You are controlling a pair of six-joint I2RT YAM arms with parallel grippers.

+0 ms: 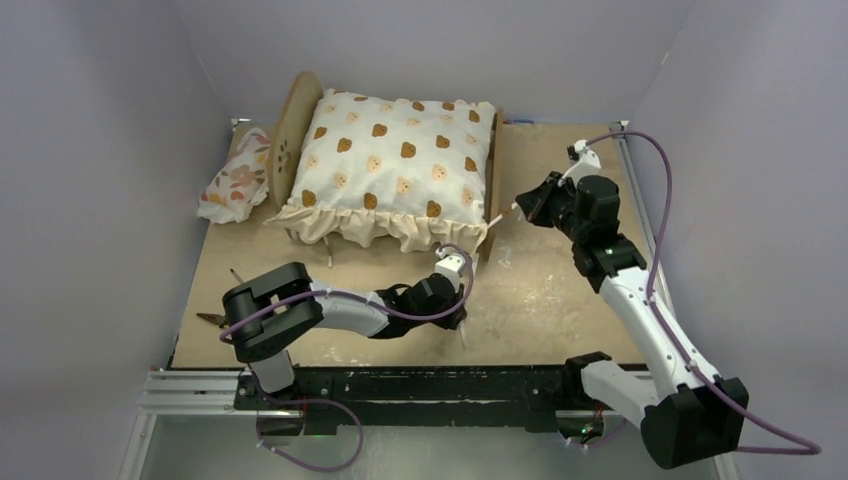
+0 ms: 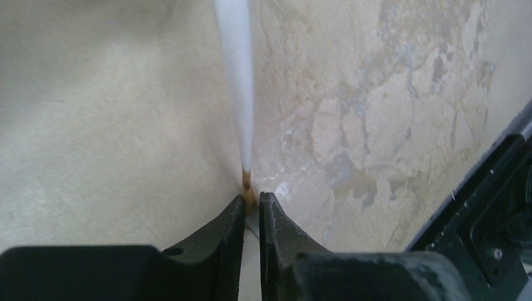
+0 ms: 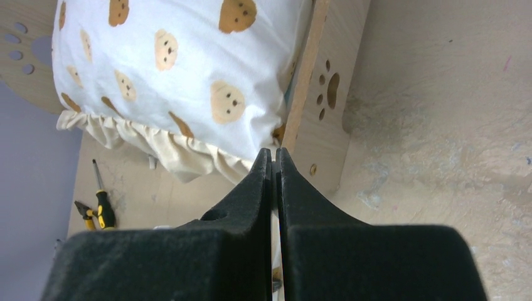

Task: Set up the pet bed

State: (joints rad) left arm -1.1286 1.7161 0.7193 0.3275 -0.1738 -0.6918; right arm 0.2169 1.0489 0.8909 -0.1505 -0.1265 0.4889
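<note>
The pet bed [image 1: 290, 125] stands at the back, with its rounded paw-print headboard on the left and its footboard [image 3: 317, 106] on the right. The cream bear-print cushion [image 1: 395, 160] lies on it and hides the striped base. My left gripper [image 1: 458, 322] is low over the table in front of the bed. In the left wrist view it [image 2: 251, 199] is slightly open around the brown tip of a thin white tie strip [image 2: 235, 75]. My right gripper [image 1: 518, 208] is beside the footboard. In the right wrist view it [image 3: 275, 152] is shut on another thin white strip [image 1: 500, 216].
A small floral pillow [image 1: 235, 185] leans left of the headboard. A yellow-black screwdriver [image 3: 103, 210] and pliers [image 1: 212, 320] lie on the table's left side. Grey walls close in left, right and back. A metal rail [image 1: 400, 385] runs along the near edge.
</note>
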